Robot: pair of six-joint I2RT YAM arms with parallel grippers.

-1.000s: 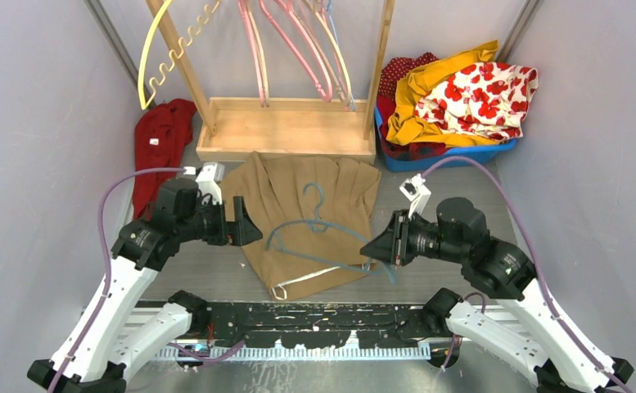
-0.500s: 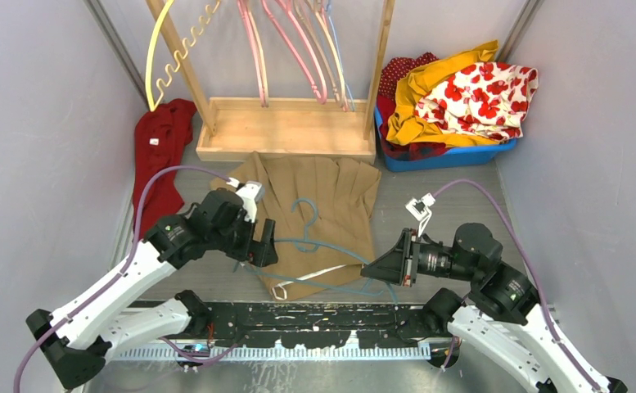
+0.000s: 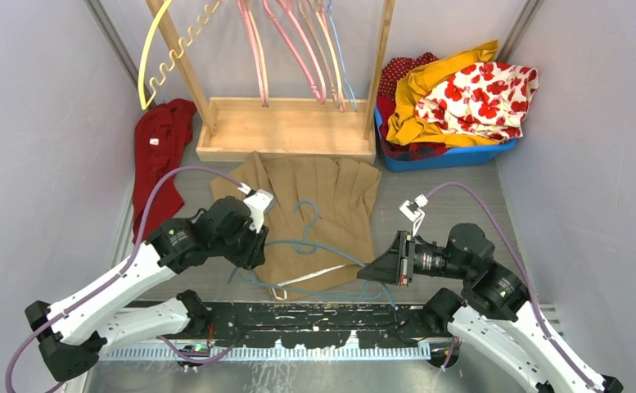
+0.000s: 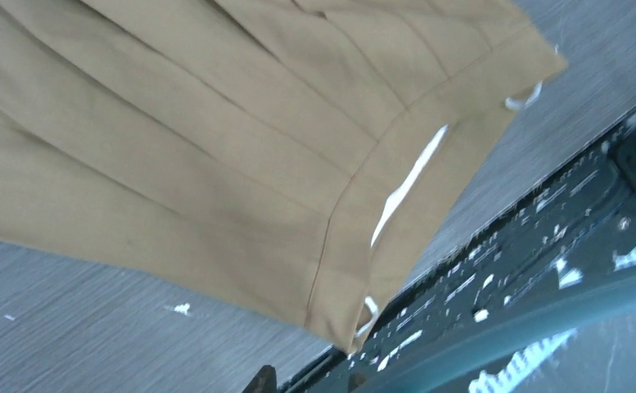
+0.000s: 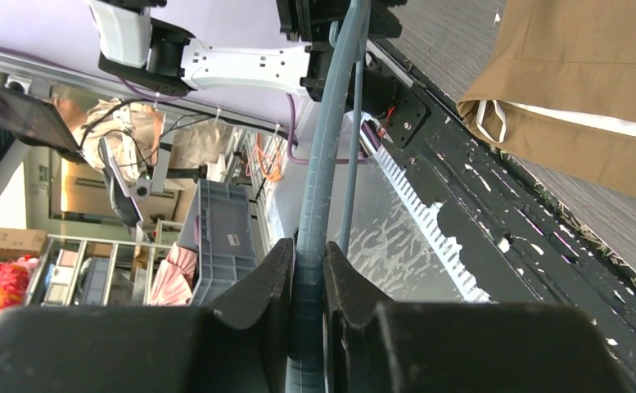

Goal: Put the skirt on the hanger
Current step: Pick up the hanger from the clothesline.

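The tan pleated skirt [image 3: 322,205] lies flat on the table, its waistband toward the near edge. A blue hanger [image 3: 304,221] is held above it. My right gripper [image 3: 377,268] is shut on the hanger's right end; in the right wrist view the blue bar [image 5: 322,164] is pinched between the black fingers [image 5: 306,262]. My left gripper [image 3: 249,250] is at the hanger's left end, by the skirt's near-left corner. From the right wrist view the bar's far end runs in between its fingers. The left wrist view shows the skirt [image 4: 216,164] and only two narrowly spaced fingertips [image 4: 308,383].
A wooden rack [image 3: 286,127] with pink hangers [image 3: 298,49] stands at the back. A yellow hanger [image 3: 155,57] hangs on its left. A red garment [image 3: 157,147] lies at the left wall. A blue bin [image 3: 445,155] of clothes sits back right. A black rail [image 3: 322,315] runs along the near edge.
My left arm swung in and down to the hanger's left end and its jaws narrowed. The right gripper drew the hanger slightly toward the near edge.
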